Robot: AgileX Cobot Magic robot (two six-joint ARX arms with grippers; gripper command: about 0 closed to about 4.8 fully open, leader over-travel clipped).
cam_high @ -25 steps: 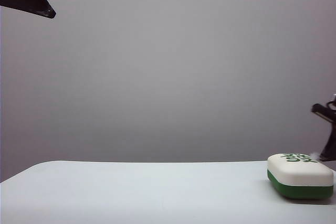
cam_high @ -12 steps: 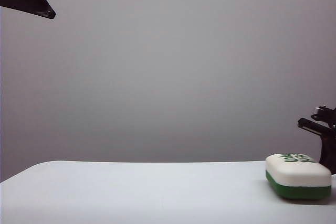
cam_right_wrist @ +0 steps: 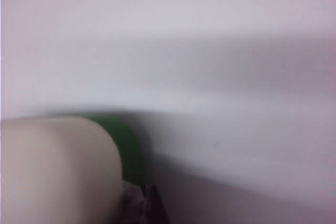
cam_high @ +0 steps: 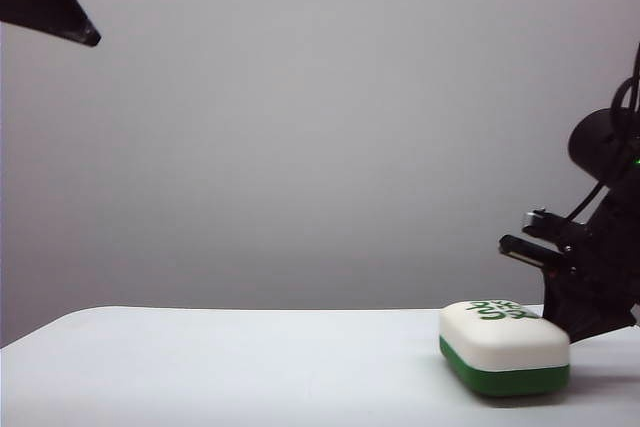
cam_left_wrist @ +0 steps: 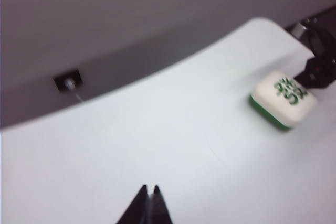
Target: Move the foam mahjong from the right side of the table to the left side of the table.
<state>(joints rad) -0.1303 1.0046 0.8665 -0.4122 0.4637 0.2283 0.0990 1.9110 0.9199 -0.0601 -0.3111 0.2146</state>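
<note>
White table (cam_high: pixel 250 367), foam mahjong (cam_high: pixel 503 345) atop.

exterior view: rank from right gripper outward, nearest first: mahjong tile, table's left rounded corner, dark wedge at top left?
1. foam mahjong, right side of the table, right gripper against it.
2. Table's left corner, far across.
3. Dark wedge, upper left, farthest.

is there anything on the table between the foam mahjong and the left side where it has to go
Nothing visible. The foam mahjong sits on the table with the right gripper behind it; the left gripper, fingers together, hovers above the table.
</note>
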